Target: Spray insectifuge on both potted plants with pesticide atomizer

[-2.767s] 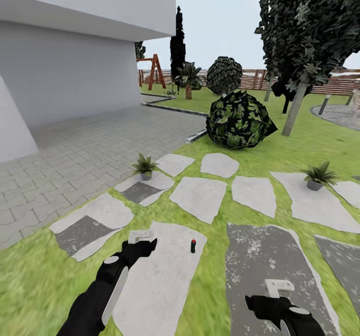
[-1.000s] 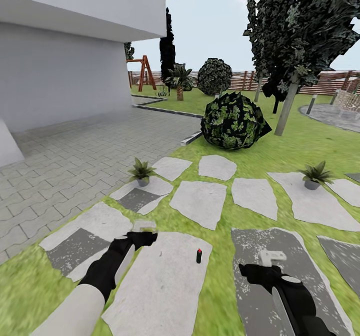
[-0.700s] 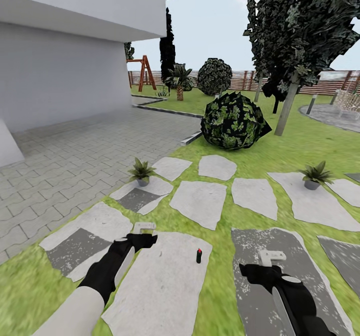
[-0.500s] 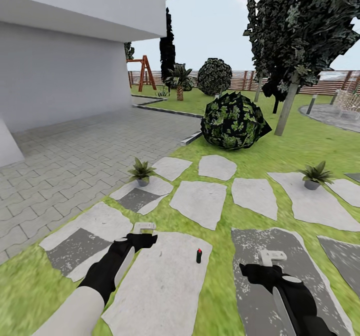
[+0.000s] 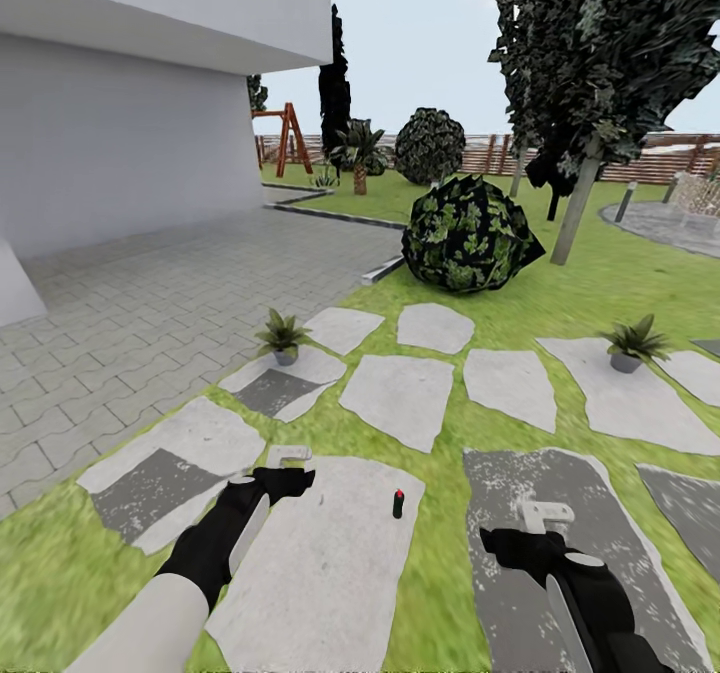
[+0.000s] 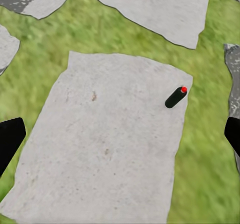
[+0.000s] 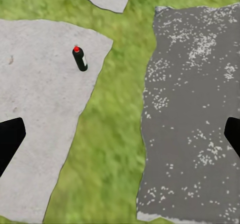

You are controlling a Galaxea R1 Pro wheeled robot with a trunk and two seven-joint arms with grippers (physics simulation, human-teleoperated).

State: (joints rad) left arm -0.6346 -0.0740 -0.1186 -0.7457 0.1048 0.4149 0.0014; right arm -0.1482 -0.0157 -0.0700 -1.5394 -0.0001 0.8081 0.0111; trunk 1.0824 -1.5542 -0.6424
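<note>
Head view, atomizer (image 5: 398, 503): upright on a pale stepping stone (image 5: 320, 563), near that slab's right edge, between the two arms and apart from both.
Head view, left gripper (image 5: 286, 454): over the far left corner of the same slab, holding nothing; finger spread not readable here.
Head view, right gripper (image 5: 541, 516): over a darker speckled slab (image 5: 560, 543), a grass strip (image 5: 440, 563) between it and the atomizer; spread not readable here.
Head view, plants: left plant (image 5: 283, 335) on a stone by the grey paving (image 5: 150, 303); right plant (image 5: 630, 341) on a stone far right, well apart.
Head view, surroundings: round bush (image 5: 470, 236) beyond the stones, tree (image 5: 590, 73), fence (image 5: 500, 158), white house wall (image 5: 120, 143).
Left wrist view: fingertips (image 6: 10, 139) spread wide at opposite edges, nothing between; atomizer (image 6: 175, 97) on the pale slab (image 6: 110, 144), near its grass edge.
Right wrist view: fingertips (image 7: 9, 140) spread wide, empty; atomizer (image 7: 79, 59) on the pale slab (image 7: 35, 109), grass (image 7: 115, 124) between it and the speckled slab (image 7: 195, 109).
</note>
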